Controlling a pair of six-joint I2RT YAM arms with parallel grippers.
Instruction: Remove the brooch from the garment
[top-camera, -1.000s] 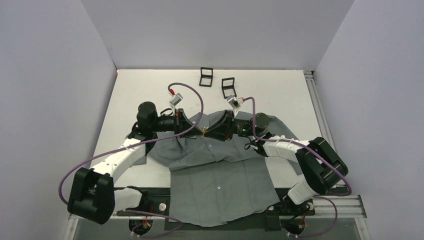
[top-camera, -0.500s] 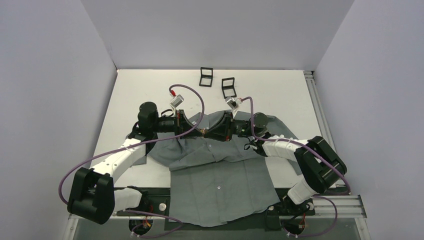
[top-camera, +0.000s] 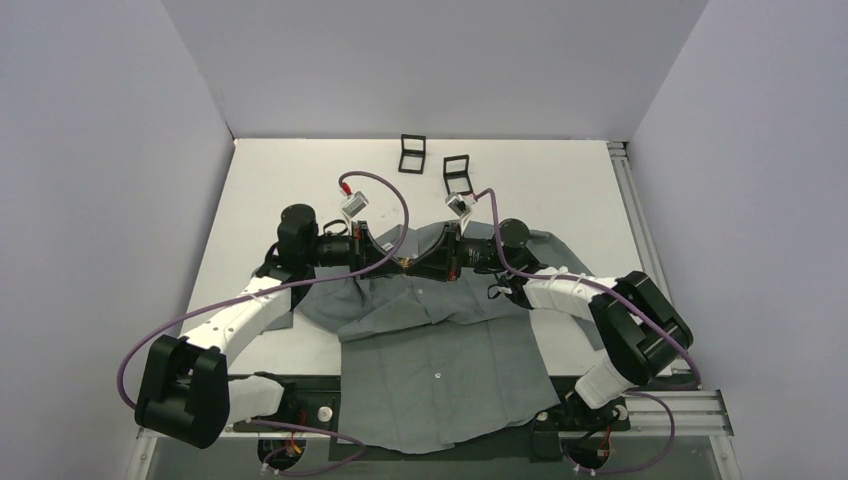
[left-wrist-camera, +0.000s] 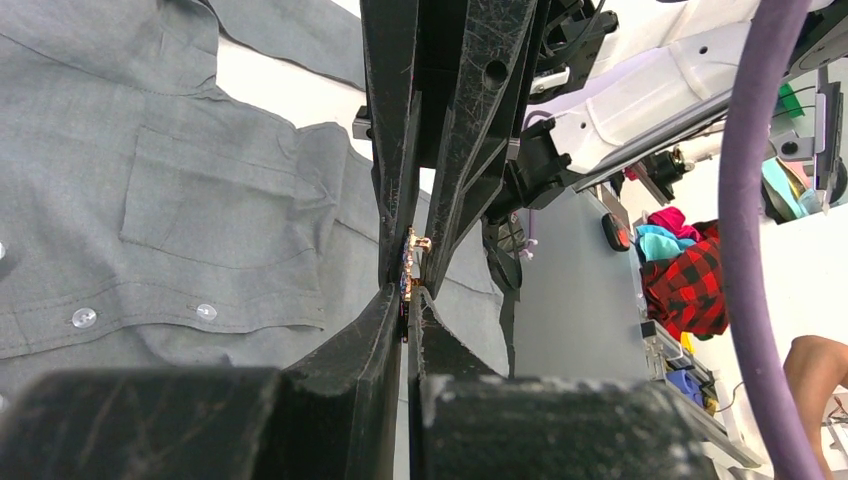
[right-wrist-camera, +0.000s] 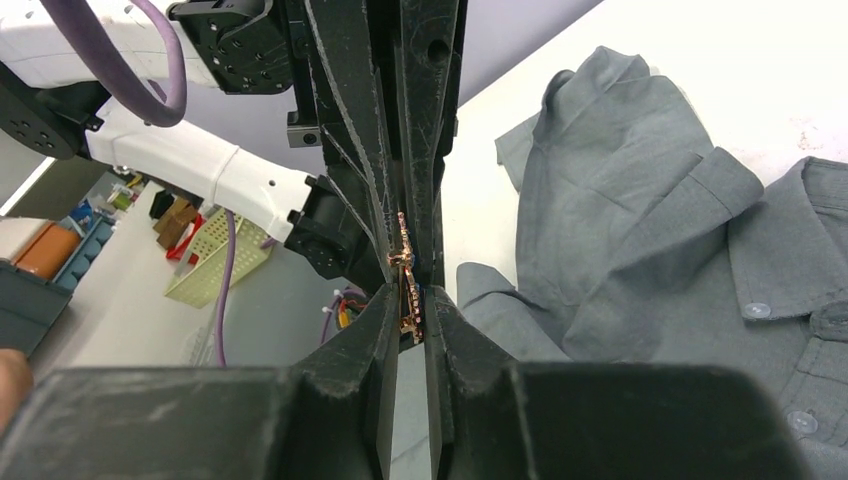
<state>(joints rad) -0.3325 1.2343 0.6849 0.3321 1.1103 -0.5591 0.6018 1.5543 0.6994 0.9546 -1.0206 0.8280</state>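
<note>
Brooch (left-wrist-camera: 411, 264) edge-on between left gripper (left-wrist-camera: 409, 292) and right gripper (right-wrist-camera: 412, 292) tips

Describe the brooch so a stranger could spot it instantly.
Find the grey shirt. Over its collar the left claw and right claw meet tip to tip; the brooch is the small coppery piece pinched between them, unlike the white buttons.

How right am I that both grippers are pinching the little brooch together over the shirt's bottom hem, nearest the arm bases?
Not quite. The left gripper and right gripper do pinch the brooch together, but over the collar end of the shirt, not its bottom hem. The top external view shows it.
</note>
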